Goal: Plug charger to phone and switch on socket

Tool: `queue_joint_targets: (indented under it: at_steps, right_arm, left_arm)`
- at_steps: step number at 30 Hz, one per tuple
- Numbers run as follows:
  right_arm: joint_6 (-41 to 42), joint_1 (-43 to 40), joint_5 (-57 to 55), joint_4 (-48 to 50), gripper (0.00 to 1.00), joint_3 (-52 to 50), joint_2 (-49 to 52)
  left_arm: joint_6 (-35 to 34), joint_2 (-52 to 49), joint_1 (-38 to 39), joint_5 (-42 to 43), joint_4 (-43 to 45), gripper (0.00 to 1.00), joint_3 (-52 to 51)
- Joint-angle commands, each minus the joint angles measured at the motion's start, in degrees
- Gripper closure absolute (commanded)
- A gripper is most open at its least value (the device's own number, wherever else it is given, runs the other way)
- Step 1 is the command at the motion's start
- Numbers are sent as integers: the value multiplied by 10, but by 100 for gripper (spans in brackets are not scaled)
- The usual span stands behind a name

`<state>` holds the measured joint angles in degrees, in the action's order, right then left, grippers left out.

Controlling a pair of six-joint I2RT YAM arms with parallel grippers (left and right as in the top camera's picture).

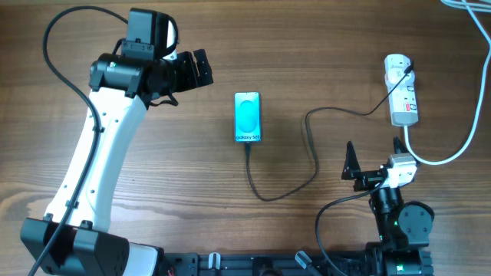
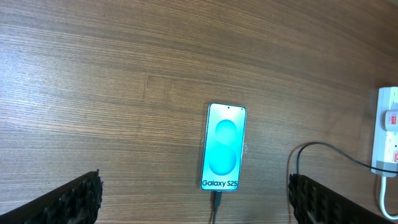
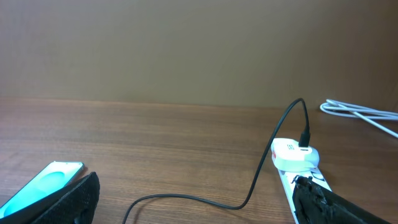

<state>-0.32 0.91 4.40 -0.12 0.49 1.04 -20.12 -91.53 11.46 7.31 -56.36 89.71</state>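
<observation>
Brown wood-grain table (image 1: 322, 46) shows in every view. The phone (image 1: 247, 116) lies flat at the centre of the overhead frame, its cyan screen up and its "Galaxy S25" text at the lower short edge.

My left gripper (image 1: 196, 67) is up and to the left of it, well apart from it, with its jaws spread wide. In the left wrist view its pads (image 2: 73, 200) sit in the two bottom corners, with the phone upright between them.

The charger (image 1: 315, 162) is a thin black cable that meets the phone's lower short edge. From there it loops down and right, climbs, and runs across to a white plug on the socket (image 1: 402, 90) at the upper right. I cannot tell whether the connector tip is fully seated.

My right gripper (image 1: 374, 159) is at the lower right, below the socket and near it but not touching. It is also to the right of the cable's loop. Its jaws stand apart and hold nothing — in the right wrist view the phone's edge shows just above the left pad (image 3: 69, 200), and the socket is above the right one.

A white cord (image 1: 460, 149) curves away from the socket's lower end toward the right edge. The switch position is too small to read.
</observation>
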Motion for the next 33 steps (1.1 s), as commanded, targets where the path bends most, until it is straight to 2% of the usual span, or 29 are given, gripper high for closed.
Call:
queue_joint_targets:
  at_steps: [1, 8, 12, 17, 21, 23, 28, 33]
  right_arm:
    - [-10, -2, -10, 1, 0, -2, -8]
    - [-10, -2, -10, 1, 0, -2, -8]
    - [-10, -2, -10, 1, 0, -2, -8]
    - [-10, -2, -10, 1, 0, -2, -8]
    - [-10, -2, -9, 1, 0, -2, -8]
    - [-10, -2, -10, 1, 0, -2, -8]
    - [-10, -2, -10, 1, 0, -2, -8]
    - [-11, -2, -10, 1, 0, -2, -8]
  left_arm:
    - [-5, -3, 0, -4, 2, 0, -1]
    - [-5, 0, 0, -4, 1, 0, -1]
    - [4, 45, 0, -11, -9, 0, -32]
    - [14, 148, -2, -31, 97, 0, -221]
    - [22, 245, -23, -40, 98, 0, -303]
    - [80, 299, -25, -34, 151, 0, -361]
    - [236, 460, -32, 52, 332, 0, -561]
    - [238, 626, -98, 75, 354, 0, -673]
